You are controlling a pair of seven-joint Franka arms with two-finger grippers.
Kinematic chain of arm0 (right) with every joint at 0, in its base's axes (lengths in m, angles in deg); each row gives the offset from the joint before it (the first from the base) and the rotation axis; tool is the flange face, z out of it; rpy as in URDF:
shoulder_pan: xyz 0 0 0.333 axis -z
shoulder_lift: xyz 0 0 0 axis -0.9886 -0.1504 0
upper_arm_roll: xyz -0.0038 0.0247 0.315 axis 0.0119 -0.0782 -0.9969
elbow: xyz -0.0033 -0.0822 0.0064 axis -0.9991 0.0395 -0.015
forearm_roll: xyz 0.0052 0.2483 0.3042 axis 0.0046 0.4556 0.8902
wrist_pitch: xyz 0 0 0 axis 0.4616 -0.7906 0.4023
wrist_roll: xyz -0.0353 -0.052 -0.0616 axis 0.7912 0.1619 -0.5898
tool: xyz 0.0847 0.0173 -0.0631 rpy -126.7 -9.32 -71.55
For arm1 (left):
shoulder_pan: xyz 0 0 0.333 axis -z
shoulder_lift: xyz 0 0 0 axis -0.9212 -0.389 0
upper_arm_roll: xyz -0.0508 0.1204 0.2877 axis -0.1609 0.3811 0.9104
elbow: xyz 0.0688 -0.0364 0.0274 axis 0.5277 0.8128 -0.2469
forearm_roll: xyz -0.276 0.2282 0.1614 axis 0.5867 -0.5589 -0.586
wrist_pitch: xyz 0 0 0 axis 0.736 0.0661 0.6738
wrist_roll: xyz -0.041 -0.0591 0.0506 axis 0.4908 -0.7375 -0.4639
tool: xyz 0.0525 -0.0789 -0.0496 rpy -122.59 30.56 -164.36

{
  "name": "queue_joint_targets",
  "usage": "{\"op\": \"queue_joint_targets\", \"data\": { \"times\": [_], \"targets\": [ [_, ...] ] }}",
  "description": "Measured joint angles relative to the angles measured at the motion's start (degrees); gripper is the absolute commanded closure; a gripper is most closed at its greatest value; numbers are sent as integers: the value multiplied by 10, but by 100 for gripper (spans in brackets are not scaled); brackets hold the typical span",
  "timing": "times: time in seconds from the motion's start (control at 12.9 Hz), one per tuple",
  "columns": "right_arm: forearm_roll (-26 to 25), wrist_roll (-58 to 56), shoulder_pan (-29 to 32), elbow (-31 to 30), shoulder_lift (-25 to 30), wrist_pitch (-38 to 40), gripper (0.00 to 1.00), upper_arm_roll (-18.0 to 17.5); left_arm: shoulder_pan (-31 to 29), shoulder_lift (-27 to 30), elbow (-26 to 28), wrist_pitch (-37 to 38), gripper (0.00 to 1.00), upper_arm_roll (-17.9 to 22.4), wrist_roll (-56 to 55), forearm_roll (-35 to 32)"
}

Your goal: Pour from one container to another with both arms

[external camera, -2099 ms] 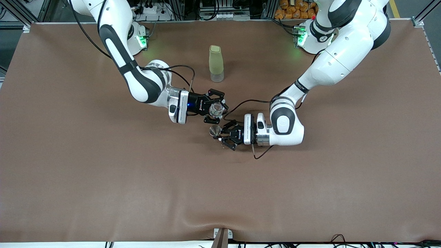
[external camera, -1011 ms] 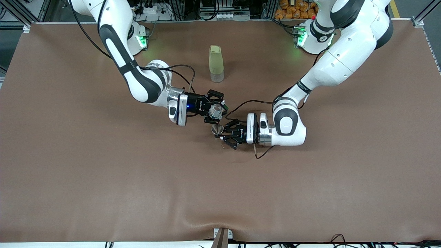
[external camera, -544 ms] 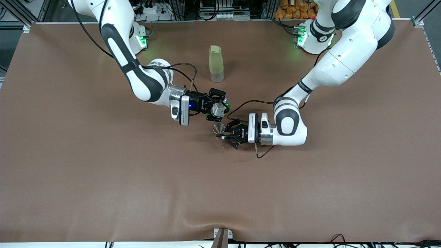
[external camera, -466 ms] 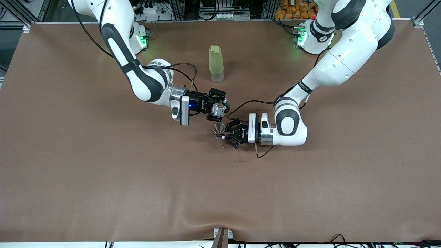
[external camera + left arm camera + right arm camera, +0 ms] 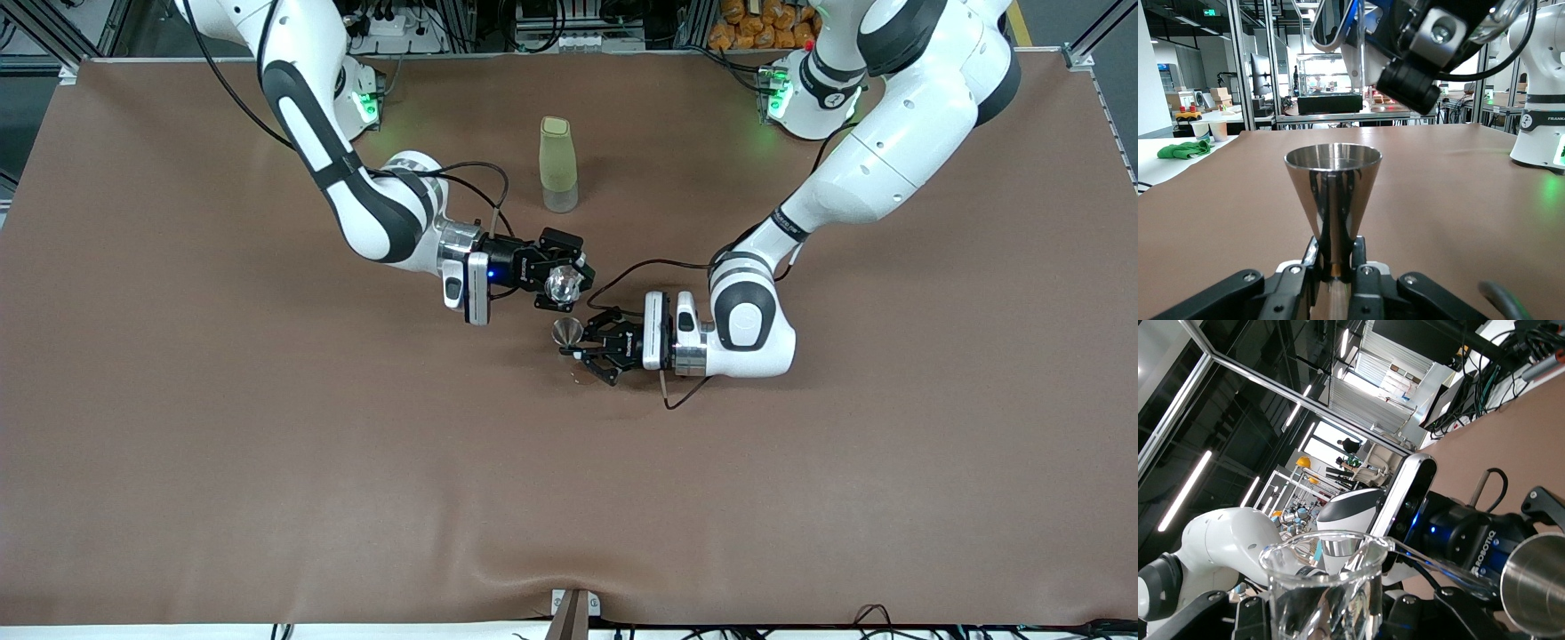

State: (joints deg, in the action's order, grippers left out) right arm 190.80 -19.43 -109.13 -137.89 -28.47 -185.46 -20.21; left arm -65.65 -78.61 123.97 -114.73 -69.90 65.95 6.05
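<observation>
The clear faceted glass tumbler [image 5: 562,283] is held in the air, tipped toward the jigger, with my right gripper [image 5: 558,283] shut on it. Just beside and below it, the silver steel jigger [image 5: 567,332] stands upright above the table's middle, and my left gripper [image 5: 580,345] is shut on its narrow waist. In the left wrist view the jigger's upper cone [image 5: 1333,190] rises from my left gripper [image 5: 1336,259], with the right arm's hand [image 5: 1413,70] hanging over it. In the right wrist view the tumbler [image 5: 1325,583] fills the space in my right gripper [image 5: 1323,617], and the jigger's rim [image 5: 1538,583] lies close by.
A tall pale-green bottle [image 5: 557,164] stands upright on the brown table [image 5: 267,462], farther from the front camera than both grippers. A black cable [image 5: 640,264] loops from the left wrist. A tiny speck [image 5: 576,380] lies on the table under the left gripper.
Both grippers have drifted slightly toward the left arm's end of the table. The right gripper has tipped the tumbler further toward the jigger. Both grips are unchanged.
</observation>
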Motion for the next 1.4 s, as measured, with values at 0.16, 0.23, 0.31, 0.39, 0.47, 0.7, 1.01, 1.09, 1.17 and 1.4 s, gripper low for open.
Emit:
{"op": "queue_joint_targets", "data": {
  "times": [0.16,0.23,0.31,0.39,0.47,0.7,1.01,1.09,1.17,1.4],
  "targets": [
    [0,22,-1,0,0,0,100,-3,-1,0,0,1,100,0,0,0],
    [0,30,-1,0,0,0,100,-4,-1,0,0,1,100,0,0,0],
    [0,32,-2,0,0,0,100,-4,-1,1,0,1,100,-1,0,0],
    [0,34,-2,0,0,0,100,-4,-1,1,0,1,100,-2,0,0],
    [0,37,-2,0,0,0,100,-4,-1,1,0,1,100,-2,0,0],
    [-2,29,-2,1,0,0,100,-4,-1,1,1,1,100,-2,0,0],
    [-15,-178,-1,14,3,-8,100,-1,0,1,2,1,100,-3,0,0],
    [-15,-235,-1,16,7,-12,100,1,0,1,3,1,100,-3,1,0],
    [-16,-287,1,17,12,-14,100,2,0,1,3,1,100,-3,1,0],
    [-17,-412,27,17,28,-19,100,6,-1,1,3,1,100,-3,1,0]
  ]
}}
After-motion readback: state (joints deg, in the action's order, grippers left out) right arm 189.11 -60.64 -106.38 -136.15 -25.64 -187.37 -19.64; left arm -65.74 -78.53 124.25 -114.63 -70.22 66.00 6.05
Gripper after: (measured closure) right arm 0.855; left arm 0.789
